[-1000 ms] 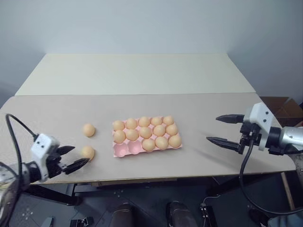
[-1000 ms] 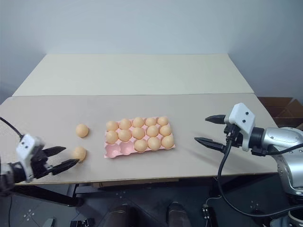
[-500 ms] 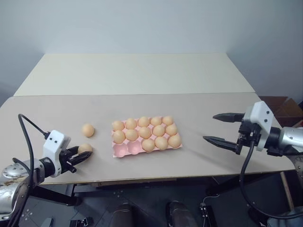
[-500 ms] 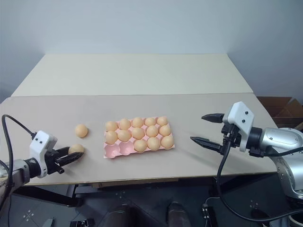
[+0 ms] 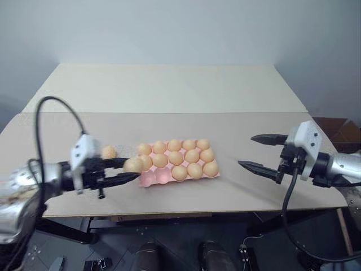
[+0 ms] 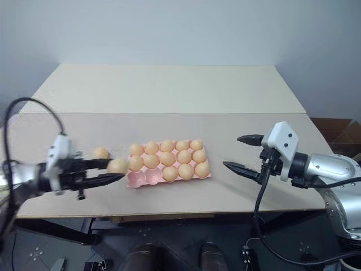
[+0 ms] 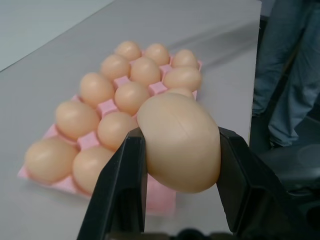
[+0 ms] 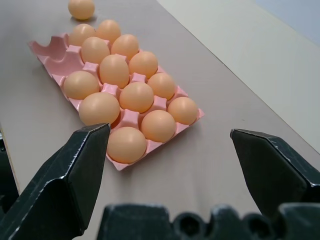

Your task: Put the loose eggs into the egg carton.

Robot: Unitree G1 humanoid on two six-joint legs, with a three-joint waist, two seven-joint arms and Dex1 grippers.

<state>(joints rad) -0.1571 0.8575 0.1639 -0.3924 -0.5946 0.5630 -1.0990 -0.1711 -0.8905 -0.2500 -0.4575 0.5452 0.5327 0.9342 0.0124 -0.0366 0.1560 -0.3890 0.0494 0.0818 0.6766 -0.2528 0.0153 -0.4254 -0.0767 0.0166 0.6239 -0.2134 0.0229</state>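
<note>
Left gripper (image 5: 131,170) clamping egg (image 7: 180,142), by carton (image 8: 75,57)

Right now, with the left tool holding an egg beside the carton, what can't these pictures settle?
- Empty cups of the egg carton: in the left wrist view the held egg covers them.
- Loose egg on the table: half hidden behind the left tool in the eye views.
- Person by the table: cut off by the left wrist view's edge.
</note>
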